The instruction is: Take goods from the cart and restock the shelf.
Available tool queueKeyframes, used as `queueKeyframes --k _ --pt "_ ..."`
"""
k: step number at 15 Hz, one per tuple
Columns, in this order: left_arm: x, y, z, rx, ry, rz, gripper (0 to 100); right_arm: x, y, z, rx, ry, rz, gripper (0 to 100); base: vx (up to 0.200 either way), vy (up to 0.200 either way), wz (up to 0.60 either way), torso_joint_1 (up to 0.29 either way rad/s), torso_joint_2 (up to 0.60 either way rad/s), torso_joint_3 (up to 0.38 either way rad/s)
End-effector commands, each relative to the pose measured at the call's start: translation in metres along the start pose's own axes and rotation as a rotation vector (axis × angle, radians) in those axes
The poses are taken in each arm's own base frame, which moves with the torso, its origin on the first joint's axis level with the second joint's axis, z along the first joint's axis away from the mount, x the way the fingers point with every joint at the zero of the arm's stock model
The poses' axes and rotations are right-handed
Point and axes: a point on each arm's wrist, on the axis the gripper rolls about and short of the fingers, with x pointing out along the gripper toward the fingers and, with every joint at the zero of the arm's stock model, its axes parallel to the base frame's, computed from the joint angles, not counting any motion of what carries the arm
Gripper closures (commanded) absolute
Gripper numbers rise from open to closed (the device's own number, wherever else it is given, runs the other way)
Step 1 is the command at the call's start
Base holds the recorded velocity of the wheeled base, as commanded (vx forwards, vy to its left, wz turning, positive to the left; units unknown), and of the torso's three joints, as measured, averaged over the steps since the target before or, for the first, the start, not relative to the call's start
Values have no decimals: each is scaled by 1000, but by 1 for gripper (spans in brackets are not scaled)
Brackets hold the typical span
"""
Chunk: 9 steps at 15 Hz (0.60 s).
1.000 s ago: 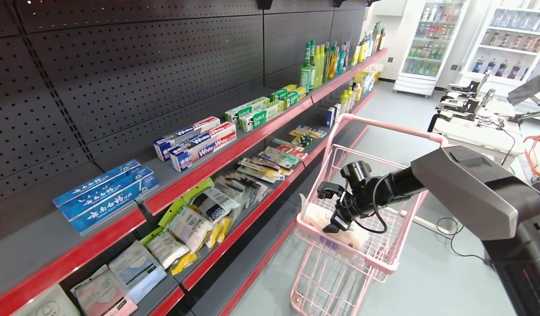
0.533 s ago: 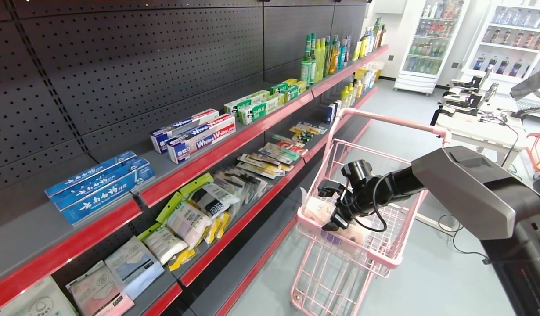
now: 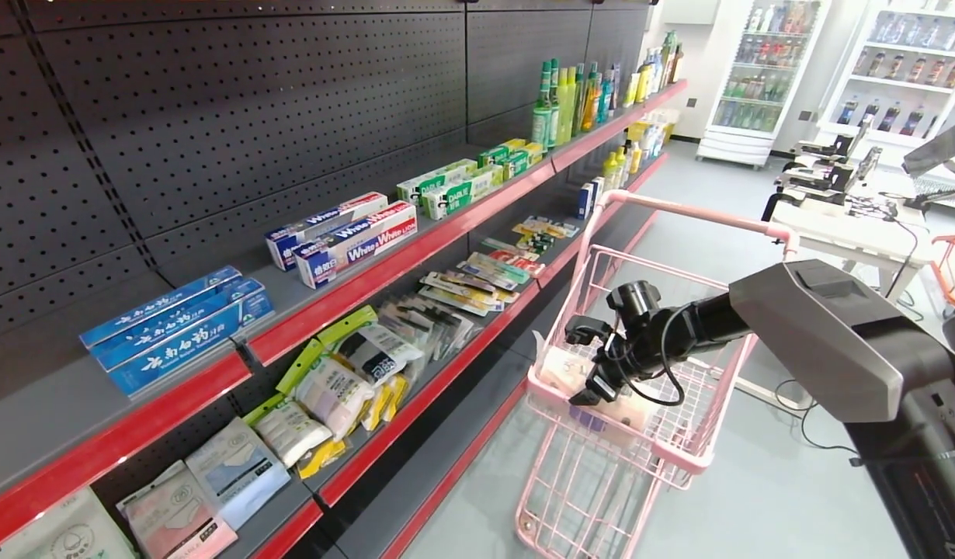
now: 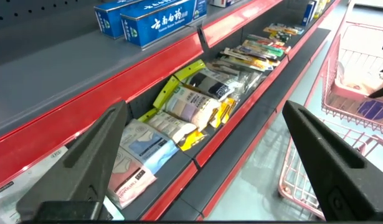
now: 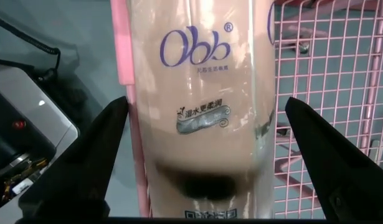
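**Right gripper open over the pack in the cart**

Left of the cart [image 3: 683,221], the shelf [image 3: 384,272] carries toothpaste boxes [image 3: 178,334] on top and soft packs [image 3: 330,396] below. My left gripper [image 4: 203,107] hangs beside that shelf, fingers spread wide with nothing between them. My right gripper [image 5: 202,106] is down inside the cart basket, fingers wide apart on either side of the beige pack [image 5: 197,137] lying at the basket's shelf-side corner.

The right gripper [image 3: 585,397] hangs inside the pink cart [image 3: 683,460], just above a pale pack [image 3: 557,371] lying in the cart's basket. Left of the cart runs the shelf [image 3: 384,272], stocked with toothpaste boxes [image 3: 345,237].
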Motion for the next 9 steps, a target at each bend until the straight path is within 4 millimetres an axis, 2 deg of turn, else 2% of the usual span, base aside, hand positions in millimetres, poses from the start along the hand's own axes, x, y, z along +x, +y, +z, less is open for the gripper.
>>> queueKeyframes --k 1,9 --pt "0 0 0 0 1 0 0 -1 -6 -3 10 -2 -4 0 0 0 0 0 0 0" --pt "0 0 0 0 1 0 0 -9 -21 -8 44 -26 -19 0 0 0 0 0 0 0"
